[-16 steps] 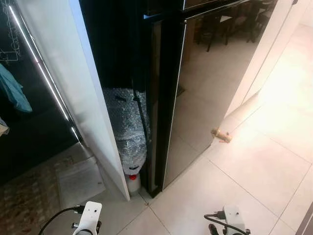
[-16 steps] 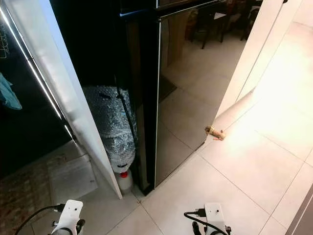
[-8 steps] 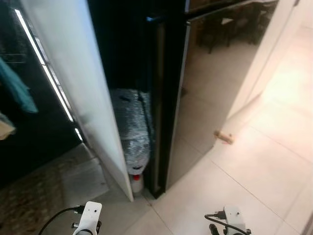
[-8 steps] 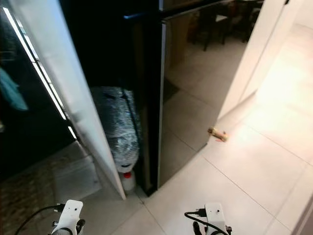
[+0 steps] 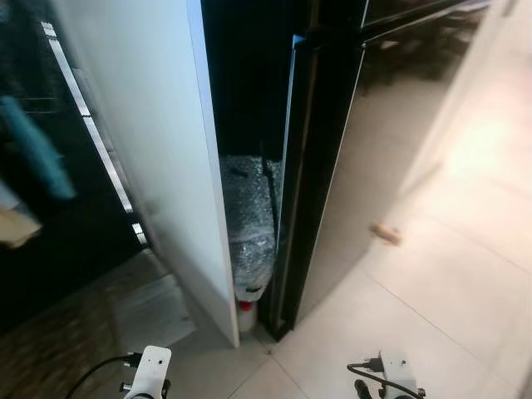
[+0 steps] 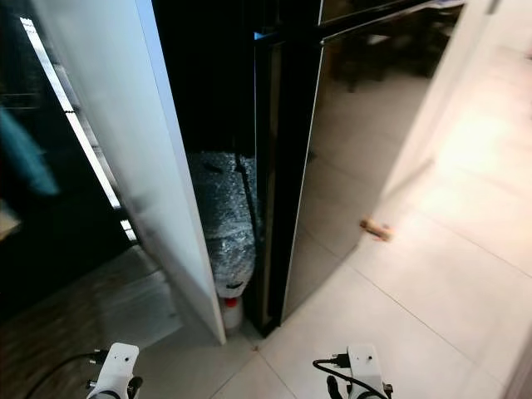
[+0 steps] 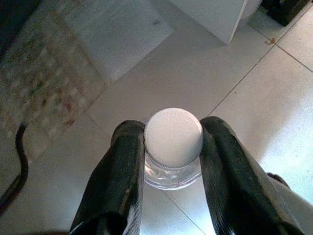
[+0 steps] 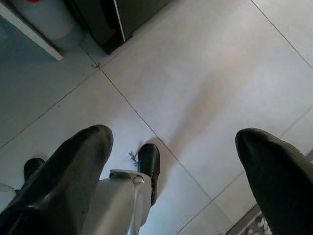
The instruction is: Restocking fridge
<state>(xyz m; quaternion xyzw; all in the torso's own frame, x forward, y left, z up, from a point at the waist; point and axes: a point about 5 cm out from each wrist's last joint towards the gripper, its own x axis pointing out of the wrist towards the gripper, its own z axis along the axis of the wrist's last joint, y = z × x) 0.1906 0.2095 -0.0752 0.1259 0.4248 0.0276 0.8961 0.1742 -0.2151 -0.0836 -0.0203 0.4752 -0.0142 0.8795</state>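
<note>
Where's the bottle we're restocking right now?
The clear bottle with the white cap is clamped in the left tool, held low over the tiled floor, in front of the closed black fridge.

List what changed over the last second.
The whole scene slid right and blurred, so the camera turned or stepped left; nothing itself moved. The fridge remains shut, the bubble-wrapped bundle wedged beside it. The left gripper still holds the white-capped bottle; the right gripper stays open.

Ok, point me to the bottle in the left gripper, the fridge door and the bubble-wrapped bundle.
bottle (image 7: 173,134), left wrist view, on its white cap.
fridge door (image 6: 357,150), right eye view, on its glossy black front.
bubble-wrapped bundle (image 5: 249,212), left eye view, on its middle.
</note>
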